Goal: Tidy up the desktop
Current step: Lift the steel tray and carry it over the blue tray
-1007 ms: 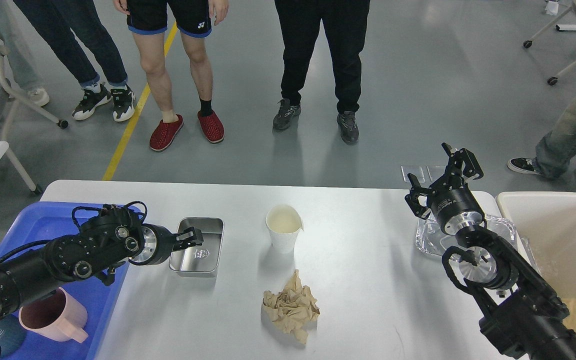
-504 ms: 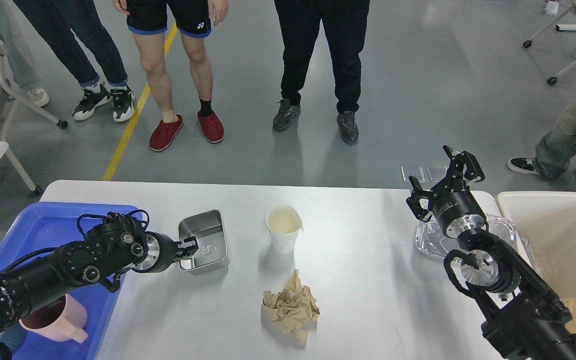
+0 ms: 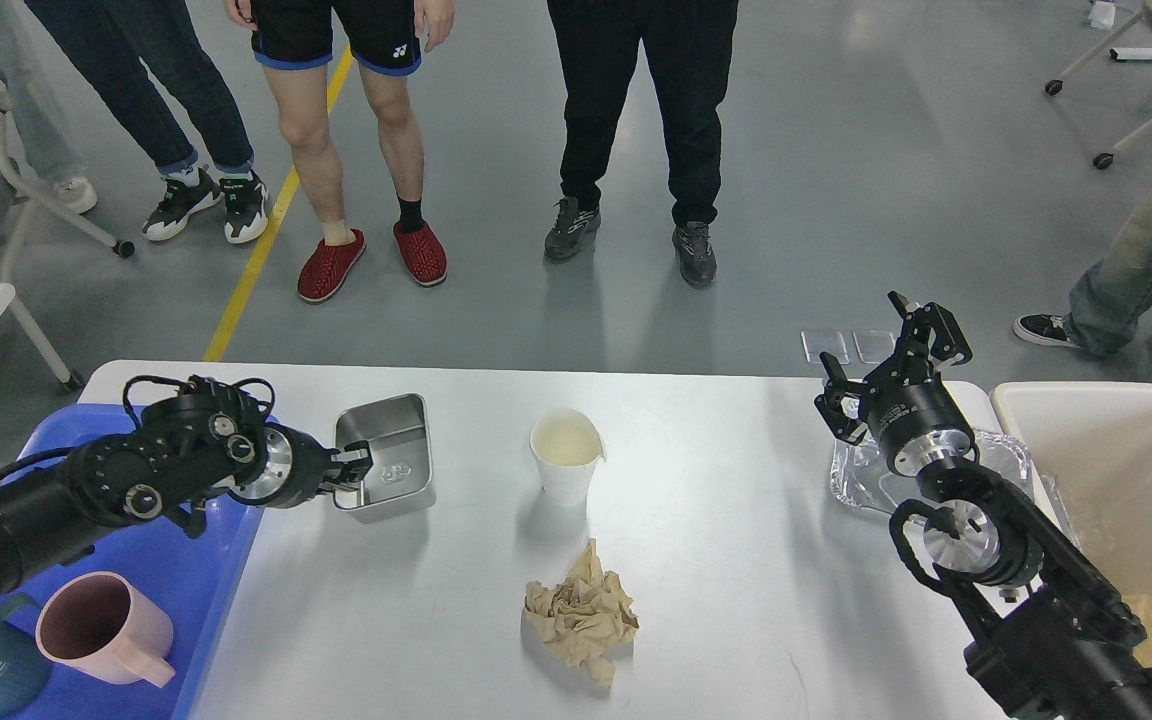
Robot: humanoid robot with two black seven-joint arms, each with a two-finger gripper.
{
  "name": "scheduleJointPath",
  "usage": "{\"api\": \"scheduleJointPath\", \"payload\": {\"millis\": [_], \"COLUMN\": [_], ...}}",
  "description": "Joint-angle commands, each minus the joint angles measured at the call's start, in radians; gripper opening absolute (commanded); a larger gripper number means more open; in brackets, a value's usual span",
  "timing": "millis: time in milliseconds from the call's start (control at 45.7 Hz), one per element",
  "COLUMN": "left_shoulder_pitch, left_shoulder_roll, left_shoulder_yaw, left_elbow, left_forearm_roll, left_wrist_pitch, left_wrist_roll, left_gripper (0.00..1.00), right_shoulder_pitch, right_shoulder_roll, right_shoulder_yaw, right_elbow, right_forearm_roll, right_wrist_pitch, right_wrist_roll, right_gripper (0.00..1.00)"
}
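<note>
The left gripper (image 3: 354, 474) pinches the near-left rim of a small steel tray (image 3: 391, 468), which hangs tilted, its far side low, above the left part of the desktop (image 3: 736, 560). I judge the step in hand to be carrying this steel tray to the blue plastic tray (image 3: 201, 560) that lies at the left edge of the desktop. To do it well, the hold on the thin rim must be firm, because smooth metal may slip or swing. The steel tray should travel level and be set down on a bare part of the blue plastic tray, far from the pink mug (image 3: 101, 630) standing at its near end. The jaws should spread only after the steel tray rests flat.

The right gripper (image 3: 894, 368) hovers at the far right with its fingers spread and holds nothing. Under it lies a clear plastic container (image 3: 871, 480), and just right of it stands a cream-coloured bin (image 3: 1116, 480).

The desktop is white, matte and wide. In its middle stands a white paper cup (image 3: 566, 462), and nearer lies a crumpled brown paper (image 3: 581, 615); I think both are rubbish for later. Beyond the far edge is a grey floor with a yellow line (image 3: 271, 215), where several people stand; only their legs are seen.
</note>
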Motion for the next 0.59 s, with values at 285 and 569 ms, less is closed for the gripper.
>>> {"api": "scheduleJointPath", "payload": {"millis": [285, 569], "left_shoulder_pitch": [-0.218, -0.287], "left_shoulder_roll": [0.555, 0.825], "left_shoulder_yaw": [-0.002, -0.019], "left_elbow": [-0.558, -0.758], "left_forearm_roll": [-0.102, -0.117], "left_wrist_pitch": [-0.149, -0.252], "left_wrist_roll": [0.032, 0.034], "left_gripper": [0.0, 0.0], "right_shoulder_pitch": [0.0, 0.0], "right_shoulder_roll": [0.008, 0.011], "right_shoulder_yaw": [-0.002, -0.002], "right_elbow": [0.0, 0.0], "right_forearm_roll": [0.0, 0.0], "right_wrist_pitch": [0.0, 0.0], "right_wrist_roll": [0.001, -0.001], "right_gripper": [1.0, 1.0]}}
